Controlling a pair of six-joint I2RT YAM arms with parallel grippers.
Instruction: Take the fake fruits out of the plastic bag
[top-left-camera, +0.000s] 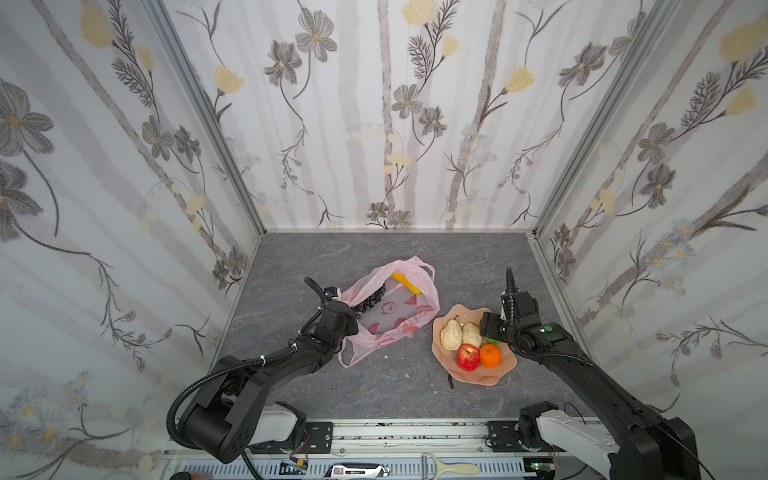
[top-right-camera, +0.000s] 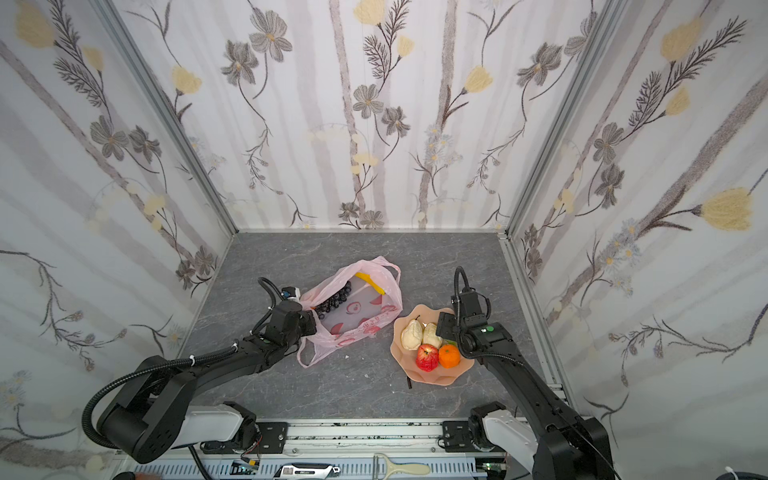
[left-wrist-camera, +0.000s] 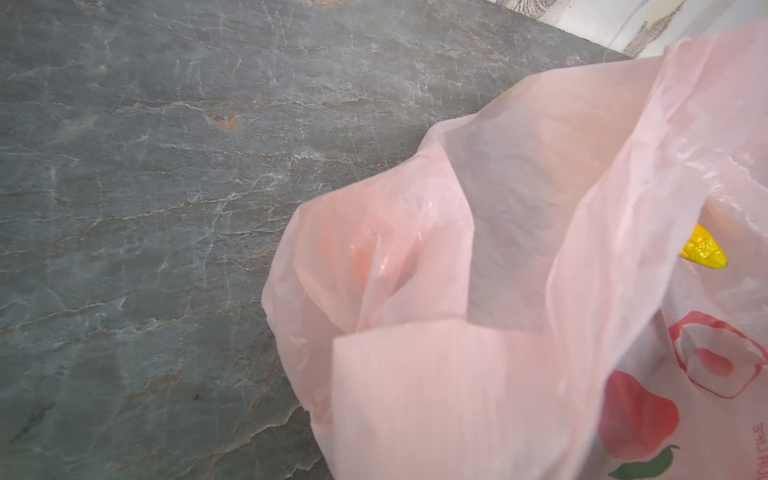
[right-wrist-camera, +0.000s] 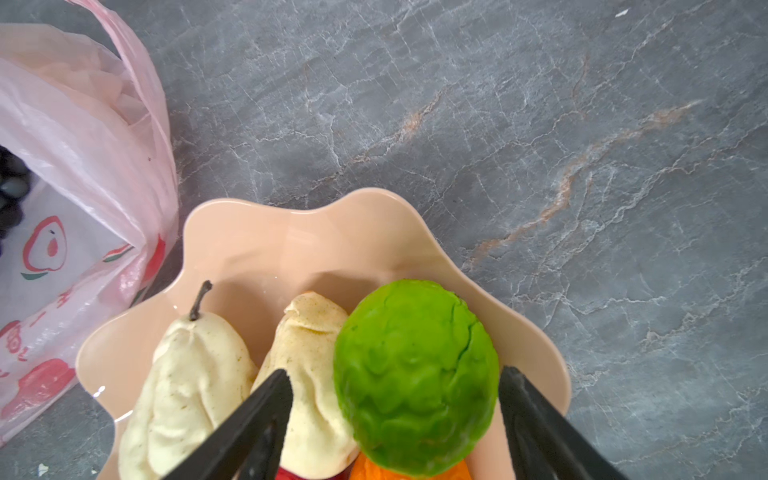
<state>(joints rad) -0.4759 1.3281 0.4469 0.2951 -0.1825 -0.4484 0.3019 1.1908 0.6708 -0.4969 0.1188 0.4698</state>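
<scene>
R jaws stood wide, one each side of the green fruit (right-wrist-camera: 415, 374), which sat in the dish (right-wrist-camera: 266, 232) w/ two pears (right-wrist-camera: 191, 374), apple (top-left-camera: 468, 357) & orange (top-left-camera: 490, 356). L jaws were pinched shut on the plastic bag (top-left-camera: 399, 307) rim. Banana (top-left-camera: 405, 283) & grapes (top-left-camera: 372, 301) lay inside the bag, on the surface (top-left-camera: 291, 374) left of the dish.

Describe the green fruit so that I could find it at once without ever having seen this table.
On the grey table, beside the pink plastic bag, stands a peach wavy-edged dish of fruit. The green fruit lies in it next to two beige pears, between the fingers of the open right gripper. It alone is green, round, with bumpy, scaly skin.
</scene>
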